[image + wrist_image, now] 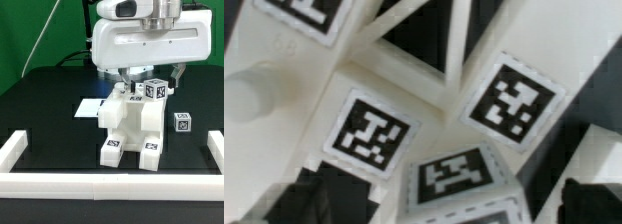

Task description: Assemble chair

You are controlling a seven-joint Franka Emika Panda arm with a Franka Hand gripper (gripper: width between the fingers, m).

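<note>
White border rail edges the black table bearing the chair, green curtain behind; pincer open.

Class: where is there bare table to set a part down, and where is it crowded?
Bare: the table between the chair and the rail at the exterior view's left; the strip before the front rail. Crowded: around the chair, under the gripper, beside the loose block.

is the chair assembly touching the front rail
No, bare black table shows between the chair assembly and the front rail.
</note>
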